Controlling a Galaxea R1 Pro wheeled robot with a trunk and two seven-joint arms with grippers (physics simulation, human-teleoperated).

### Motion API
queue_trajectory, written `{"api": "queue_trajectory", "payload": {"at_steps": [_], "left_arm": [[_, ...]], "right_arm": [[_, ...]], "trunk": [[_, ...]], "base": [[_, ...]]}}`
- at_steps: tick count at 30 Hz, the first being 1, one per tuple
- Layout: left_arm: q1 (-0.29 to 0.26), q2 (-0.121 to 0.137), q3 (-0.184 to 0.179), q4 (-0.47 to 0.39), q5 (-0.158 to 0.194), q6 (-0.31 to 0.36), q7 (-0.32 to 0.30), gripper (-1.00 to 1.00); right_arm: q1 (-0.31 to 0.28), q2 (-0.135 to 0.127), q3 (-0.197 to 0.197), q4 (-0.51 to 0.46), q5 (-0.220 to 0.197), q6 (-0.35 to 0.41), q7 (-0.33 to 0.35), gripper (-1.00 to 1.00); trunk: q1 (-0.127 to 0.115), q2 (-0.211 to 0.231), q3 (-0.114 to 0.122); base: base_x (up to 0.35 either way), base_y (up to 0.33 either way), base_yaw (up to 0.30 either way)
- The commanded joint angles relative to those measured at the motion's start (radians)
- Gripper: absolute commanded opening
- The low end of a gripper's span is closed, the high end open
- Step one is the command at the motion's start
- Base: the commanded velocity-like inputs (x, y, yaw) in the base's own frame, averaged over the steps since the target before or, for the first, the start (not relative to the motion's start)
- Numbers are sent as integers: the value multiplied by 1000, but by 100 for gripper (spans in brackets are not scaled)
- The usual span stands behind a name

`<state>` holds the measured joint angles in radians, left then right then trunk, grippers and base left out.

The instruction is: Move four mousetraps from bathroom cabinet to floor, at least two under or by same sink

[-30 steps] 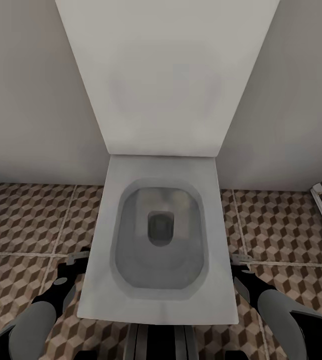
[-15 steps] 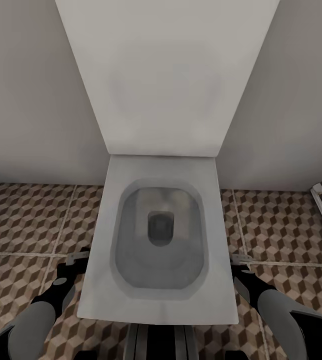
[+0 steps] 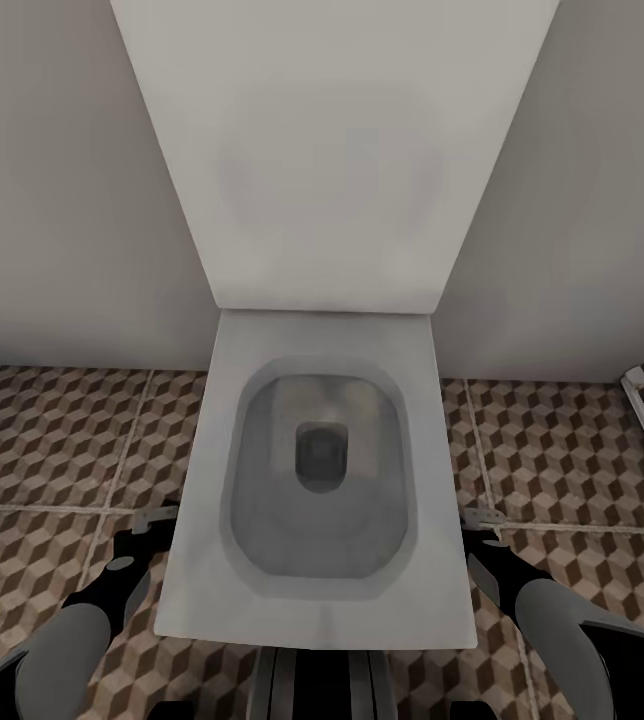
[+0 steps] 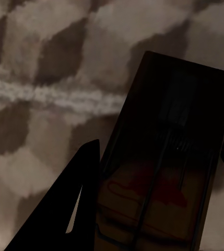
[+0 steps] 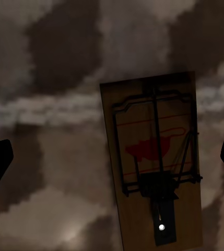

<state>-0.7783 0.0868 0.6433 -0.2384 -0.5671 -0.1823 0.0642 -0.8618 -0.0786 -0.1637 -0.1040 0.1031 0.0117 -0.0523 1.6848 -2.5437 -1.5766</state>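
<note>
Across the lower half of the head view, the bathroom floor [image 3: 42, 440] flanks a toilet [image 3: 317, 480]. Our right gripper [image 5: 112, 157] gapes above one mousetrap [image 5: 153, 167]; our left gripper [image 4: 158, 193], spread unclear, crowds another mousetrap [image 4: 169, 157]. We'd lift straight up.

No legible text, number or brand appears; the only printed marks are a red figure and red outline on the mousetrap [image 5: 153, 157] over the bathroom floor [image 5: 54, 104], and a similar dim red print on the second mousetrap [image 4: 164, 172].
</note>
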Motion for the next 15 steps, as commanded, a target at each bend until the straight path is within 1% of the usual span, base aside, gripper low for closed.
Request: {"api": "queue_trajectory", "payload": {"at_steps": [1,7,15], "left_arm": [[-1,1,6,4,-11,-2,6,-100],[-1,4,6,22,-10,25,6,-100],[-1,5,7,30,-10,31,6,-100]], "right_arm": [[0,0,-8,0,10,0,-1,100],[0,0,-8,0,11,-2,-1,100],[0,-1,-8,0,10,-2,-1,100]], "trunk": [[0,0,0],[0,0,0],[0,0,0]], "base": [[0,0,0],[0,0,0],[0,0,0]]}}
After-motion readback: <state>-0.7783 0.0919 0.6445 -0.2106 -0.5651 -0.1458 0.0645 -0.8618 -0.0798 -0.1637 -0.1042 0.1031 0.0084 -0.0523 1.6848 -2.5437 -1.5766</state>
